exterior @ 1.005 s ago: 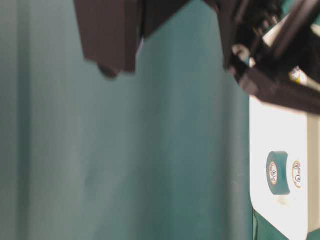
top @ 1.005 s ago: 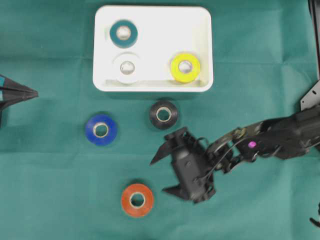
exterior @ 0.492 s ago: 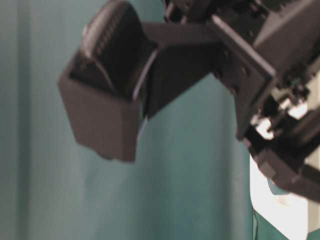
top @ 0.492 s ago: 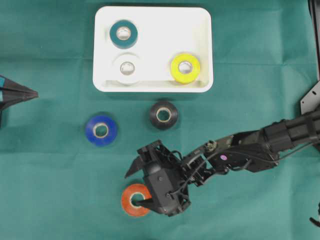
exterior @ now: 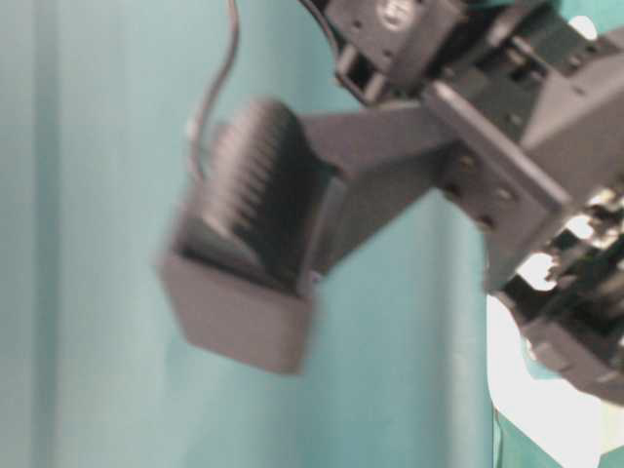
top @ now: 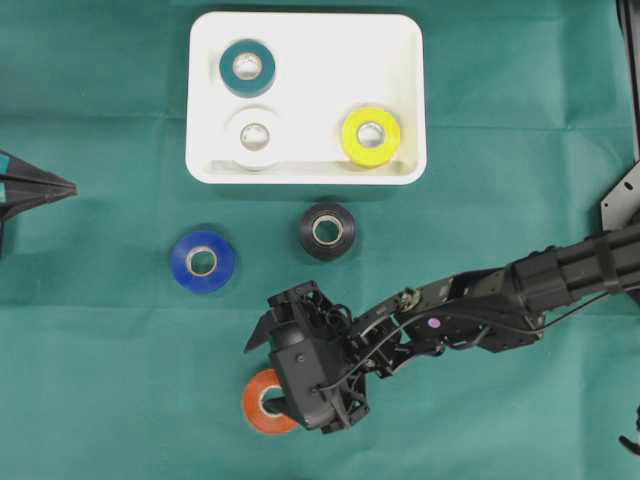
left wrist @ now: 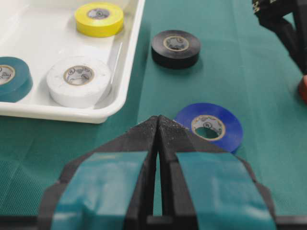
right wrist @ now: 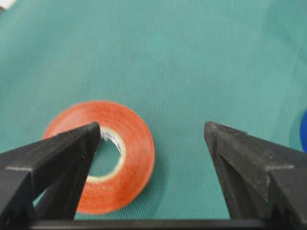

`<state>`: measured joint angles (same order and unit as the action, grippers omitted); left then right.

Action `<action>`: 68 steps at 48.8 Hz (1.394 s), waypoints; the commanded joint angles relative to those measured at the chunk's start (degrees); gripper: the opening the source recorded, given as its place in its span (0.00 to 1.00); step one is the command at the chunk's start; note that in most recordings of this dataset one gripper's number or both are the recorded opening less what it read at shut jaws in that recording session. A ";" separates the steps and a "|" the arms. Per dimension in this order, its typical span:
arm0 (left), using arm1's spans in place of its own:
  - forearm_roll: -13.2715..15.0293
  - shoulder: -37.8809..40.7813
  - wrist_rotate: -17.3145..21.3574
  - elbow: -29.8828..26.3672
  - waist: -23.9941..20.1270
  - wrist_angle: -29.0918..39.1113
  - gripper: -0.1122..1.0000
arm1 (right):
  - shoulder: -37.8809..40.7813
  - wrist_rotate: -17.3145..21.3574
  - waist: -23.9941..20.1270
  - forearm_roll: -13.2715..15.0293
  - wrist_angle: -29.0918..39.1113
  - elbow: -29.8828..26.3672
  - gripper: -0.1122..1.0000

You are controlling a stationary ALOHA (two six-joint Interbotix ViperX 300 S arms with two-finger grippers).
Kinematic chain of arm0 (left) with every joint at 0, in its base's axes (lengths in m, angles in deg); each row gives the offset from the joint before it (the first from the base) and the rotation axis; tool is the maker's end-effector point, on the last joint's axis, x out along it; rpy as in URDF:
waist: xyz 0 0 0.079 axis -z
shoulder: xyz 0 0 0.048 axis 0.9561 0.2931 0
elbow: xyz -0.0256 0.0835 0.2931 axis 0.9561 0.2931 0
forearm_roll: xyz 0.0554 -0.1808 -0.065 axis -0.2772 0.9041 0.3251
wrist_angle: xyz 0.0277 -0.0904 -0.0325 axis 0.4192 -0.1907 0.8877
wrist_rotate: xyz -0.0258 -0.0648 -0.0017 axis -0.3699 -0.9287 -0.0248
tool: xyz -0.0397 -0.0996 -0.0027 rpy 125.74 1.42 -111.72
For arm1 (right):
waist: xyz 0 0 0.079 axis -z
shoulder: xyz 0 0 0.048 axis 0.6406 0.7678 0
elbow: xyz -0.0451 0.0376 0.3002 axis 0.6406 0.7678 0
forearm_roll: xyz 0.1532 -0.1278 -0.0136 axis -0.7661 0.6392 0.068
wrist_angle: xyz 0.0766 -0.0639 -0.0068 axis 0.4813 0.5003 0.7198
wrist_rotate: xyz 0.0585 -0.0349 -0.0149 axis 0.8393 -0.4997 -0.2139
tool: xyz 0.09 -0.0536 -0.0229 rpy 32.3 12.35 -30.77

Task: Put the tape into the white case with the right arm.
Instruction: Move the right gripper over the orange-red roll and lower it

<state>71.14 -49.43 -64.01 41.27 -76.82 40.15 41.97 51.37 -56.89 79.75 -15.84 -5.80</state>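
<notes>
An orange tape roll [top: 262, 402] lies flat on the green cloth at the front. My right gripper [top: 263, 378] is open over it. In the right wrist view the left fingertip [right wrist: 88, 139] is over the hole of the orange roll [right wrist: 134, 153], and the other fingertip is well off to the roll's right. Nothing is gripped. The white case [top: 400, 60] at the back holds a teal roll [top: 247, 67], a white roll [top: 254, 134] and a yellow roll [top: 370, 136]. My left gripper [top: 70, 186] rests shut and empty at the left edge.
A black roll [top: 327, 230] lies just in front of the case and a blue roll [top: 202, 260] to its left, also in front of the left gripper [left wrist: 158, 119]. The right arm [top: 500, 295] stretches in from the right edge. The right arm's partly blurred black wrist crosses the table-level view.
My right gripper has swung left and toward the front, from beside the black roll to over the orange roll, staying open. The left gripper has not moved.
</notes>
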 commanded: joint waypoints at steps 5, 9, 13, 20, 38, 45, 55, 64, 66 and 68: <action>0.00 0.44 -0.09 -0.70 -0.18 -0.35 0.10 | 0.79 0.18 -1.85 0.00 6.77 -4.13 0.70; 0.09 0.44 -0.09 -0.79 -0.18 -0.35 0.10 | 1.76 0.26 -2.72 -0.26 10.28 -5.98 0.70; 0.09 0.35 -0.09 -0.79 -0.18 -0.35 0.10 | 2.11 0.26 -3.08 -1.05 13.54 -6.94 0.70; 0.09 0.44 -0.09 -0.70 -0.18 -0.35 0.10 | 2.11 0.18 -3.25 -2.20 15.82 -7.38 0.66; 0.09 0.44 -0.09 -0.70 -0.18 -0.26 0.10 | 3.69 0.18 -3.34 -2.20 15.64 -8.79 0.63; 0.09 0.44 -0.09 -0.70 -0.18 -0.35 0.10 | 5.89 0.26 -3.43 -2.29 15.91 -10.28 0.63; 0.09 0.44 -0.09 -0.70 -0.18 -0.35 0.10 | 6.15 0.26 -3.34 -2.29 16.17 -10.90 0.52; 0.09 0.44 -0.18 -0.70 -0.18 -0.26 0.10 | 6.15 0.26 -3.34 -2.20 16.35 -10.90 0.19; 0.09 0.44 -0.18 -0.70 -0.18 -0.35 0.10 | 6.06 0.26 -3.34 -2.20 16.44 -10.90 0.13; 0.09 0.35 -0.09 -0.70 -0.18 -0.35 0.10 | 6.06 0.26 -3.34 -2.20 16.61 -10.81 0.13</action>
<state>71.14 -49.43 -64.10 41.27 -76.82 40.15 49.18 51.55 -60.41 77.55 0.68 -15.55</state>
